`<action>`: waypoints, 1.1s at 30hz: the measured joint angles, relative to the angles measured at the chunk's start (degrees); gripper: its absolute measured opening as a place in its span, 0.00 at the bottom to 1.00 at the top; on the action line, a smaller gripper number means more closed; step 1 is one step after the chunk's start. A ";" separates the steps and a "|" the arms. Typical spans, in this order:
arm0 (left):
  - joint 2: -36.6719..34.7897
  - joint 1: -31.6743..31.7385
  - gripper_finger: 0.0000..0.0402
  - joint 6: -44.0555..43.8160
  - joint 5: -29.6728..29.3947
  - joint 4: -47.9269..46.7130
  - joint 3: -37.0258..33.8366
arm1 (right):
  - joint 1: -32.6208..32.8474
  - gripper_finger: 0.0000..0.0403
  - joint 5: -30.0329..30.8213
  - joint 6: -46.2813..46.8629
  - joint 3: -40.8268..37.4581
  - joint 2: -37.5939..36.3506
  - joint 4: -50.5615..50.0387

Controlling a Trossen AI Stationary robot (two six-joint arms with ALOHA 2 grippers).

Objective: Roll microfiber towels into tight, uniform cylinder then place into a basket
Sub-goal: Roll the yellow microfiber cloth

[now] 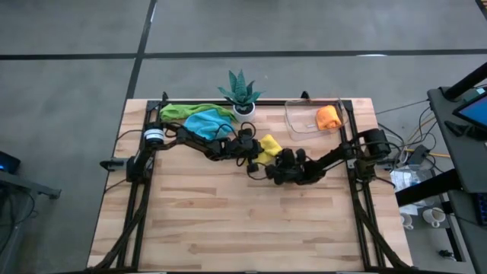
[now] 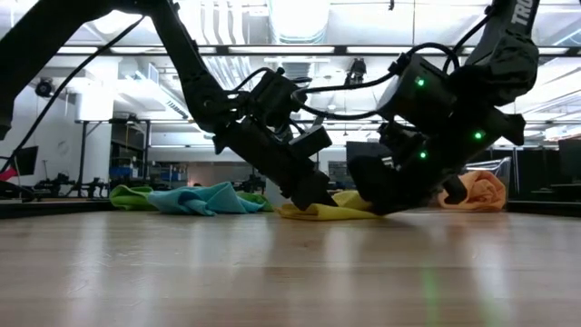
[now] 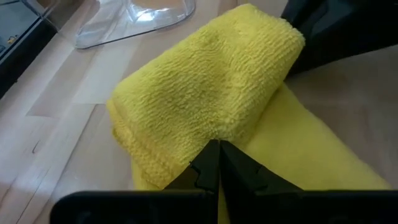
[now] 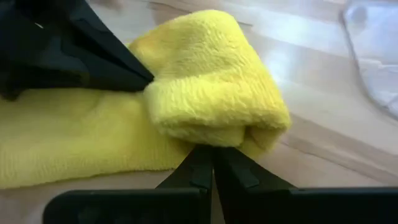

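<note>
An orange microfiber towel [image 1: 328,117] is held in the clear plastic rectangular basket [image 1: 298,122]. On the wooden tabletop [image 1: 228,221], a partly rolled yellow microfiber towel [image 3: 205,99] is met by both pressed-together end effectors, left [image 3: 217,163] and right [image 4: 212,163].

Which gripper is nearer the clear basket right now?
Right, narrowly. The right gripper sits just in front of the basket, pressed shut against the yellow towel. The left gripper, also shut on that towel's roll, lies farther toward the table's left.

The only letters that can be read are white "TRO" on the dark arm [image 2: 517,36], cut off there.
</note>
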 joint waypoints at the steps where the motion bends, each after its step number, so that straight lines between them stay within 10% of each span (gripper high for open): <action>1: 0.00 0.03 0.00 0.00 0.00 0.00 0.00 | 0.26 0.02 0.30 0.03 0.00 -0.09 -0.46; 16: 0.00 0.11 0.00 0.31 -0.27 0.00 -0.33 | 2.41 0.02 2.33 -7.51 -0.76 -14.03 -17.40; 33: 0.00 0.15 0.00 0.35 -0.26 0.02 -0.37 | -6.97 0.02 -11.18 -32.78 -5.22 -13.82 11.40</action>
